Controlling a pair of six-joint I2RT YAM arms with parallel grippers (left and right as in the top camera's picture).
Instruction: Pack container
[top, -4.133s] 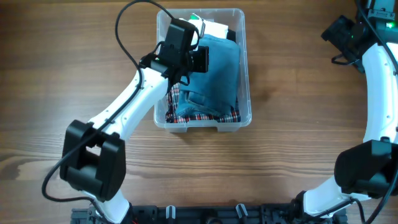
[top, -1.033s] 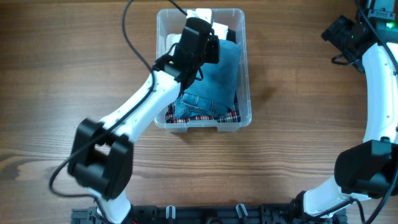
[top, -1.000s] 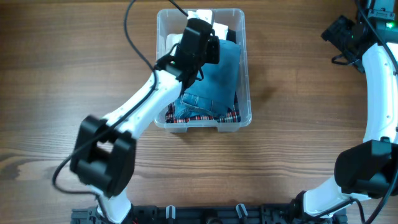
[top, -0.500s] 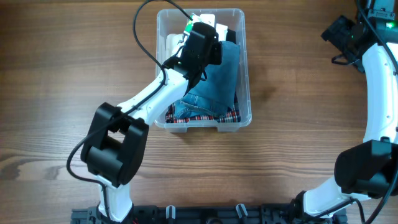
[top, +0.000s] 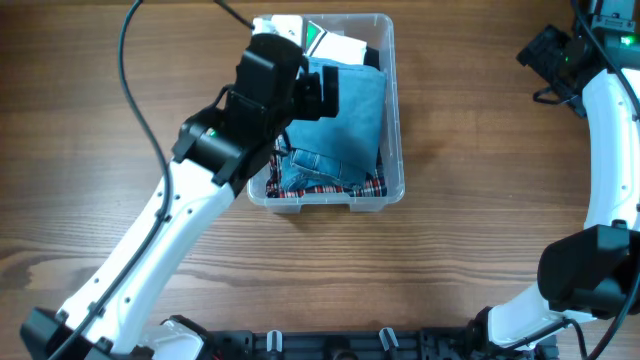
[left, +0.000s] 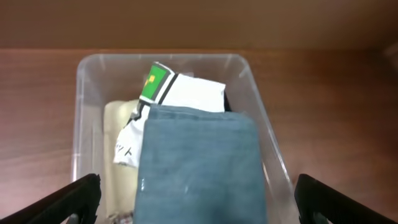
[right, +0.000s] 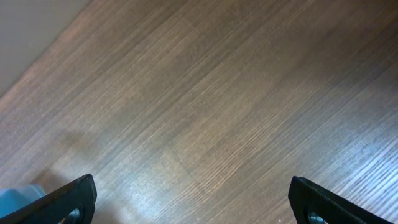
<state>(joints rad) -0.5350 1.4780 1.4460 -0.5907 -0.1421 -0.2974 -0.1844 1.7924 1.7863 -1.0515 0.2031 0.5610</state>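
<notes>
The left claw hangs over the clear plastic container. Its two fingers are spread wide and nothing is caught between them. Directly beneath the claw lie folded blue jeans, the top layer of what is packed inside. Just past the fingertips, at the far end of the container, a white garment with a green patch pokes out from under the jeans. To the claw's left a cream-coloured piece lies along the wall. Behind the claw, toward the arm's base, a red-and-blue checked cloth shows under the jeans at the near end.

The container itself sits on the wooden table, its long side running away from the arm. The right claw is well apart from it, off by the table's far right corner. It too is spread open, holding nothing, with only bare wood below it.
</notes>
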